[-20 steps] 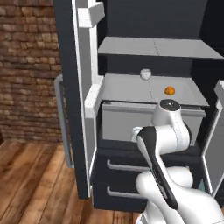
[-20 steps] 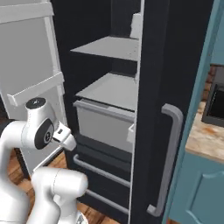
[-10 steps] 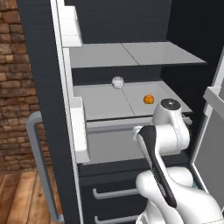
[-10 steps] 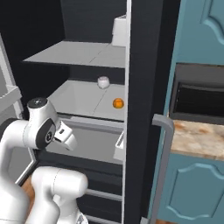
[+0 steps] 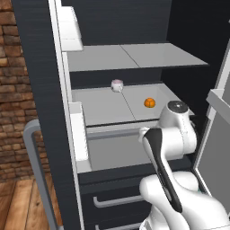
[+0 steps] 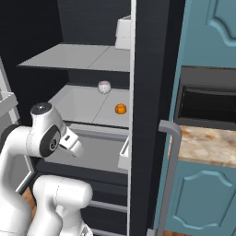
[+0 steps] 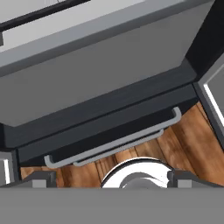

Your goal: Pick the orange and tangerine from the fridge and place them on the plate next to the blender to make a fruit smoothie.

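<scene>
The fridge (image 5: 36, 67) stands open in front of me, its dark body (image 6: 152, 69) rising between the shelves and the teal cabinets. One small round orange fruit (image 5: 149, 103) lies on the middle grey shelf (image 5: 103, 108), toward its right side; it is also in the right base view (image 6: 120, 109). I cannot tell whether it is the orange or the tangerine. My gripper (image 7: 113, 180) hangs below that shelf, pointing down at the lower drawers, open, with the fingertips (image 7: 40, 179) far apart and nothing between them. The plate and the blender are out of view.
A small white round thing (image 5: 117, 85) sits at the back of the same shelf. White door bins (image 5: 78, 134) and a grey bar handle (image 5: 38, 170) flank the left. Drawer handles (image 7: 113, 146) lie below the hand. Teal cabinets (image 6: 207, 27) and a stone counter (image 6: 207, 145) stand to the right.
The whole picture has shifted and grown: the base has driven closer to the fridge and leftward. The arm keeps its pose and the gripper stays open.
</scene>
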